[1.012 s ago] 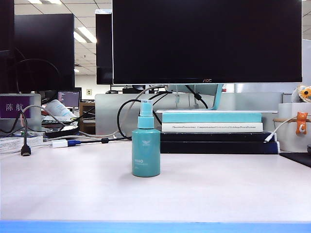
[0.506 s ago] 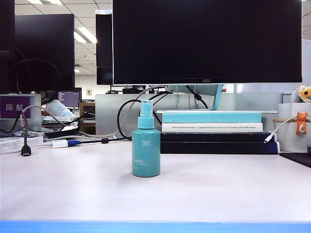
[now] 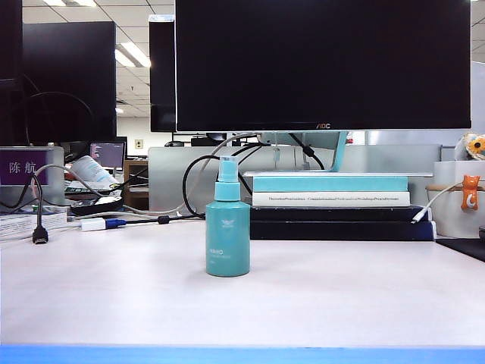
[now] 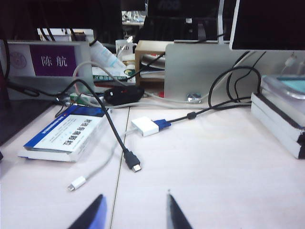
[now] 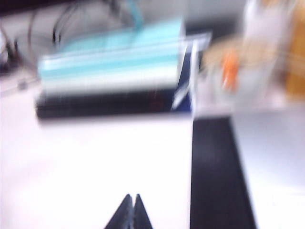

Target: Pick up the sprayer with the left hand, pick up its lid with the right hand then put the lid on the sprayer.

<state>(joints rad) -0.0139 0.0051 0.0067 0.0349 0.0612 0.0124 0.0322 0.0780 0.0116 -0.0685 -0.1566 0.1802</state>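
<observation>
A pale desk (image 3: 341,296) fills the lower half of the exterior view, backed by a large dark monitor (image 3: 322,64) and a stack of books (image 3: 330,201) right of centre. No arm or gripper appears in this view.

The sprayer (image 3: 227,227) stands upright on the desk, just left of centre. Its long axis is vertical, with the lighter nozzle on top. A clear lid seems to sit over the nozzle already, but it is too transparent to be sure. No loose lid shows anywhere on the desk.

In the left wrist view, the left hand (image 4: 135,213) hangs low over the desk with its jaws spread apart and nothing between them. Ahead of it lie a blue and white book (image 4: 64,138), a black cable plug (image 4: 133,162) and a white adapter (image 4: 147,126). The sprayer is not in this view.

The right wrist view is blurred. The right hand (image 5: 129,210) has its jaws pressed together, holding nothing. It faces the book stack and a black mat (image 5: 217,176). The sprayer is absent here too.

Neither gripper has the bottle before its fingers, so I cannot judge which is nearer. If the lid is indeed seated, the task looks complete.
</observation>
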